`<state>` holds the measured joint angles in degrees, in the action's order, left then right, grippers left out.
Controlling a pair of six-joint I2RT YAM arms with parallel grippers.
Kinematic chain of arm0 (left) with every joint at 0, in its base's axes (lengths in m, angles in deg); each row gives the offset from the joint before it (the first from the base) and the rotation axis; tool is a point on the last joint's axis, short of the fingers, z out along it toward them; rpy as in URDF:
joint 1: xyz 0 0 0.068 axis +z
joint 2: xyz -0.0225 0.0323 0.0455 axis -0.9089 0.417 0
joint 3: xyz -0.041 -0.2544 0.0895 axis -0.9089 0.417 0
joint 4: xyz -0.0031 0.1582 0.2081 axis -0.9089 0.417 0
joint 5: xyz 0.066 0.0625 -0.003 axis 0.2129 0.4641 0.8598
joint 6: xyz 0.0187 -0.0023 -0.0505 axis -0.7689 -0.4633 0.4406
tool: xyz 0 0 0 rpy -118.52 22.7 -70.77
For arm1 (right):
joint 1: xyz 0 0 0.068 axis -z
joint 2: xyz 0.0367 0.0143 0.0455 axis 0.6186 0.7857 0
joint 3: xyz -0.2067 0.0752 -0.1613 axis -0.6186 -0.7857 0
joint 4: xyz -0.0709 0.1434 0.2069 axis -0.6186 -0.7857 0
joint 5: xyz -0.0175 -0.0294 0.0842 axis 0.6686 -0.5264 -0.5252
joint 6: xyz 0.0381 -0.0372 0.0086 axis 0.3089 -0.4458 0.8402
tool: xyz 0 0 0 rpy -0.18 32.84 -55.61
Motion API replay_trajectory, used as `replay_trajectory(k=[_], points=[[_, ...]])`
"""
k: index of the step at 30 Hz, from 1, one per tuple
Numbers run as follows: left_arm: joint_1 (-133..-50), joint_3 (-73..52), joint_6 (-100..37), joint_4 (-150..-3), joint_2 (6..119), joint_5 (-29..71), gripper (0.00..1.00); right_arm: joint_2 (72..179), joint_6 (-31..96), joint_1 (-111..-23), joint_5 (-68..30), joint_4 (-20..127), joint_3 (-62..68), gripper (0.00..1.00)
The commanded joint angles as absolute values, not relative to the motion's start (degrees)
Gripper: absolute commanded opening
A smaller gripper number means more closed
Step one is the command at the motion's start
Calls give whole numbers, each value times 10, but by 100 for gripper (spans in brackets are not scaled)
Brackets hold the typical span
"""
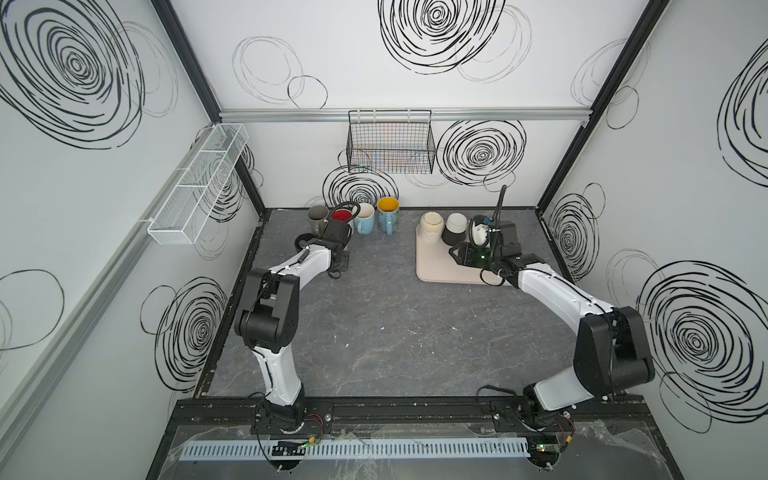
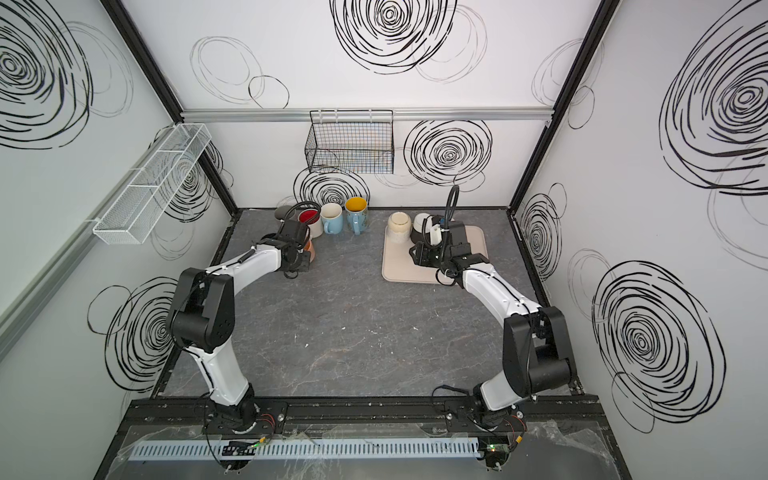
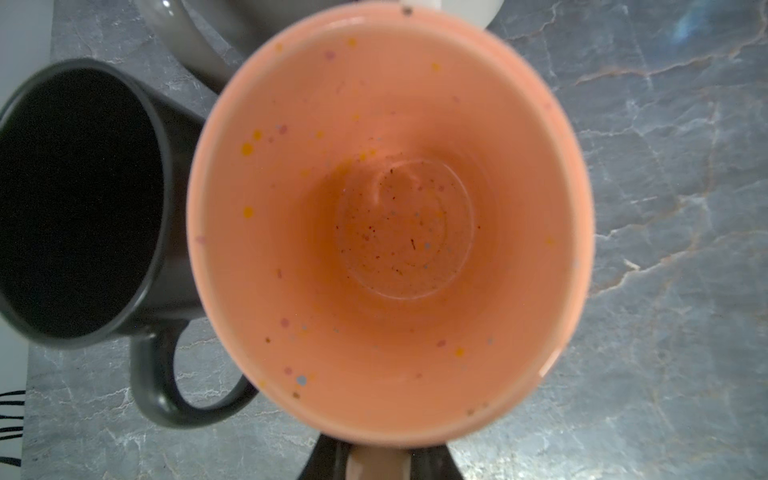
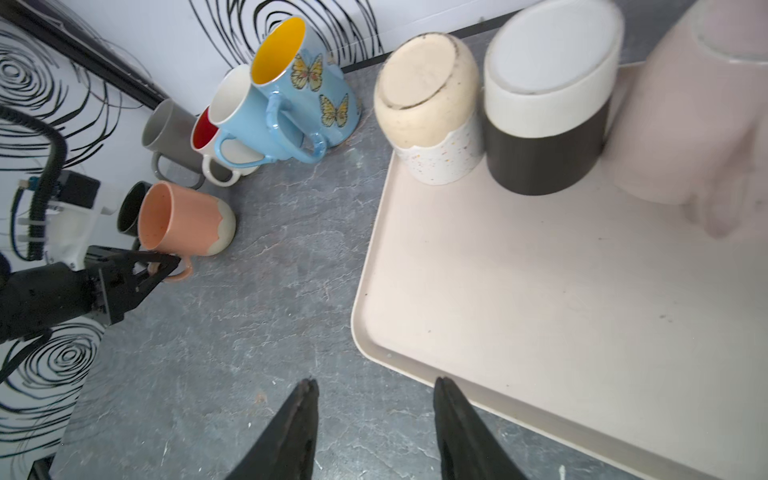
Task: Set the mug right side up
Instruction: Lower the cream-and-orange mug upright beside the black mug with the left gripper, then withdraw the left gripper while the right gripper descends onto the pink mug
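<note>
While the left pincer (image 4: 164,266) pinches its handle tight, the peach mug (image 3: 390,224) is mouth-up, right ahead of those fingertips, with a black mug (image 3: 79,199) just beside it. The right pincer (image 4: 376,395) is spread, gripping nothing, over the tray (image 4: 519,311) edge, well apart from the mug.

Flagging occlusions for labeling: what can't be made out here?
- Peach mug: in both top views, almost wholly hidden under the left arm's wrist.
- Pink mug: right wrist view, blurred and cut by the frame edge.
- Left gripper: left wrist view, mostly cut off at the edge, behind the mug's rim.
</note>
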<state>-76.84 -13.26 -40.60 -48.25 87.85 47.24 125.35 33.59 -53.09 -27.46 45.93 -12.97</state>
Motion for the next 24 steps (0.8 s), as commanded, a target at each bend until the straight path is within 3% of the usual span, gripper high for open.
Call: replay_trajectory(k=[1,3,11,14,24], points=[[-760,-169,-420,-528,887,486,0,1269,317,-508,-257,441,-104,50],[-758,-174,-422,-528,894,486,0,1281,316,-495,-252,431,-95,50],[-757,-181,-420,-517,897,503,35,1347,288,-463,-205,390,-40,52],[-758,-179,-420,-518,890,503,43,1378,279,-458,-189,370,-7,53],[-766,-175,-418,-511,841,482,53,1446,243,-454,-110,316,84,54]])
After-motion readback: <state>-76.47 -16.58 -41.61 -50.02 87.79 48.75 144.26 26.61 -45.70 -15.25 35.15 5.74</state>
